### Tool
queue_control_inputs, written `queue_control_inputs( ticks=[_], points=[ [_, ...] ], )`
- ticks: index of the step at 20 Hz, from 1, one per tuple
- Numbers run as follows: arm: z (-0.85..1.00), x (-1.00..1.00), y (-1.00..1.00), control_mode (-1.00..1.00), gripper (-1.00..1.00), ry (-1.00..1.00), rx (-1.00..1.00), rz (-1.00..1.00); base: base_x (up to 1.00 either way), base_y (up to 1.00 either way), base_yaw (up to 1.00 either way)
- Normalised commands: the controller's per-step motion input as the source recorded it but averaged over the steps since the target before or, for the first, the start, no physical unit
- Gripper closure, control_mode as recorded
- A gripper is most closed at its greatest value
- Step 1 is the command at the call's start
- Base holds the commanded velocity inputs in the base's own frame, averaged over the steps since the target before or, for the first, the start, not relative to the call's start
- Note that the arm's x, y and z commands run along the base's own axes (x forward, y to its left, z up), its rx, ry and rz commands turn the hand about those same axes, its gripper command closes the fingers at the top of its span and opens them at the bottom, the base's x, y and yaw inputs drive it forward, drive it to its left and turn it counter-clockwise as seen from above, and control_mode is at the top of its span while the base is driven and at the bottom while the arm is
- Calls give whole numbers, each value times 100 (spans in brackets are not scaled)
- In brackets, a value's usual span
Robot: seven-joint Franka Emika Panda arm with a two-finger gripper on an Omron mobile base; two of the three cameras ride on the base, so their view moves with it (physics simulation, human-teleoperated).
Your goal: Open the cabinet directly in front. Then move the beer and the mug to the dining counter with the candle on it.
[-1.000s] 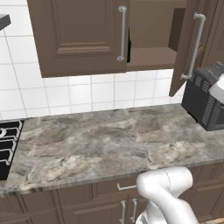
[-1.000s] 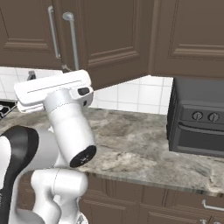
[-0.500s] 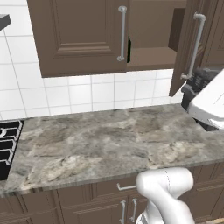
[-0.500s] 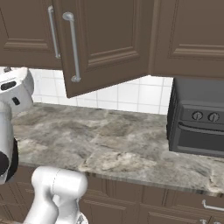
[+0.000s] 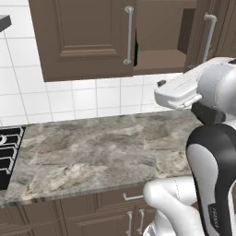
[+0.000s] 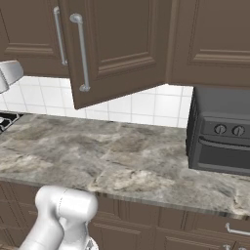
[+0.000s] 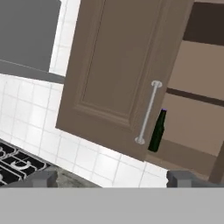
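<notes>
While the cabinet [image 5: 156, 41] has its right door [image 6: 117, 49] swung well out, the left door [image 7: 118, 74] is shut, so opening looks half done at most. Just right of that left door's handle [image 7: 146, 113], the beer [image 7: 157, 131] stands on the lower shelf, not yet moved; the mug cannot be made out, and the carrying to the dining counter is all left. Below the cabinet, the gripper [image 7: 111, 178] faces it with fingertips [image 7: 43, 178] spread wide apart, holding and touching nothing.

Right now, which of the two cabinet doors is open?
The right door is open, swung out over the counter. The left door sits shut, flush with the cabinet, and the beer shows in the gap.
</notes>
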Motion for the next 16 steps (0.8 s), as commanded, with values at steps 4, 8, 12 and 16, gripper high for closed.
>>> queue_control_inputs(
  ticks=[4,8,12,16],
  points=[
    [-5,100,-3,-100,-100,20,0,-9,0,0,0],
    [-22,100,-10,-100,-100,13,-5,-10,0,0,0],
    [-37,68,-15,-100,-100,0,-17,-25,0,0,0],
    [-37,59,-21,-100,-100,0,-16,-28,0,0,0]
  ],
)
